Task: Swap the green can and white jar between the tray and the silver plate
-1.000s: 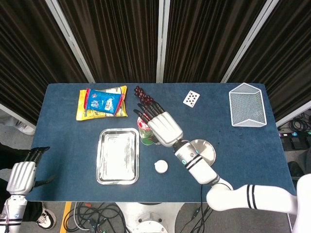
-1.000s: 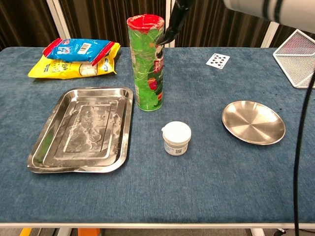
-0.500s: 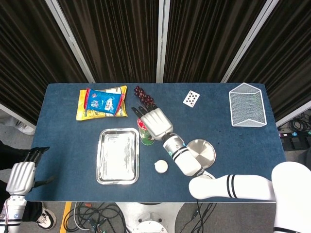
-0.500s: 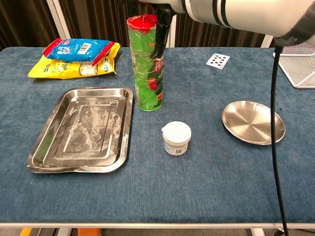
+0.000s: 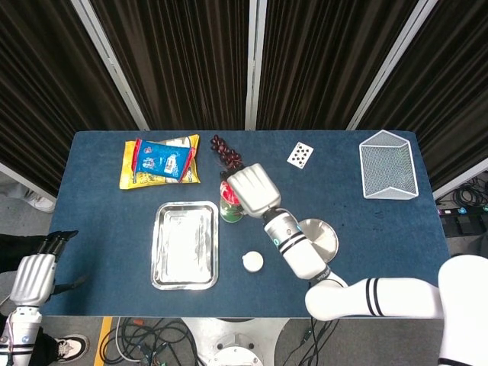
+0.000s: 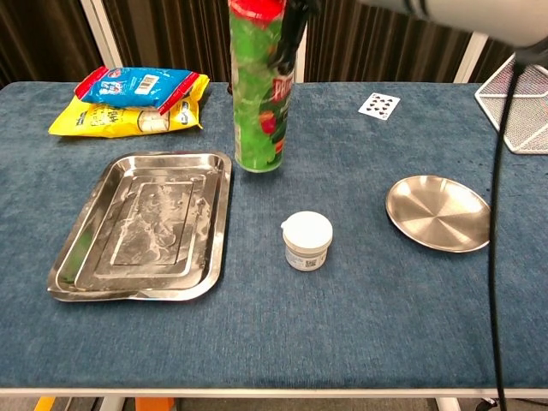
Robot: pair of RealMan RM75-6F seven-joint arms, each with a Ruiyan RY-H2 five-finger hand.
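Right hand [image 5: 252,189] grips the can [image 6: 259,90] near its top, just right of the tray [image 6: 77,257]. Jar [image 6: 306,241] stands between tray and plate [image 6: 439,213]. Left hand [image 5: 33,276] empty, fingers loosely apart.

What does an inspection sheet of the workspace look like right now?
Surface: blue cloth table.
Job's things: green can upright, gripped near its top by the right hand, right of the tray; whether it is off the cloth cannot be told. White jar on the cloth. Tray and silver plate hold nothing.
Clutter: snack bags, playing card, wire basket.
Hands: left hand off the table's left edge, holding nothing.
Cables: black cable hanging at right.
Surroundings: dark curtains.
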